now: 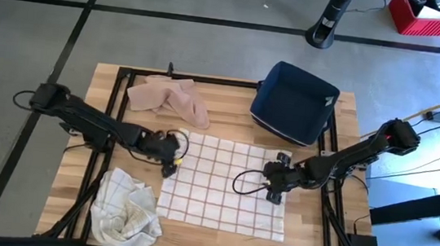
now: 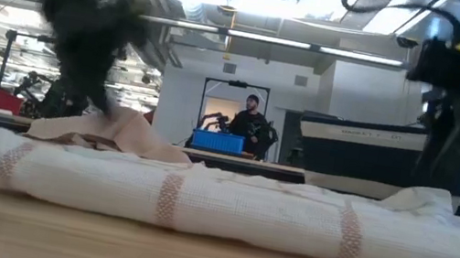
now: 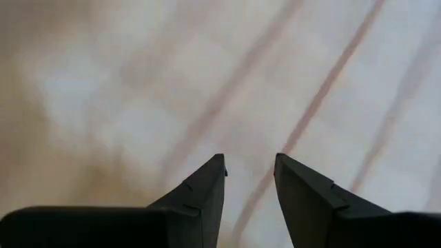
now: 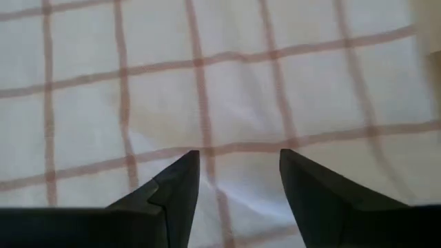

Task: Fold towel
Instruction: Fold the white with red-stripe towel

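Checked white cloth with thin red lines, the towel (image 1: 226, 185) is seen spread flat at the lower middle of the high view, on the wooden table (image 1: 332, 225). It is judged to be light, soft and limp, with no stiffness of its own: a lifted edge would droop and drag the rest behind it, and a pinch taken too shallow could slip off the weave.

The left gripper (image 1: 173, 152) is placed at the towel's left edge, its fingers parted over the cloth with nothing caught between them. The right gripper (image 1: 276, 180) is placed low over the towel's right side, its fingers also parted, with flat cloth seen between them.

Hold is best taken at the edges or corners, one side for each gripper, so that both sides can be raised evenly.

A crumpled second towel (image 1: 125, 211), a beige cloth (image 1: 169, 97) and a dark blue bin (image 1: 294, 102) lie apart from it.
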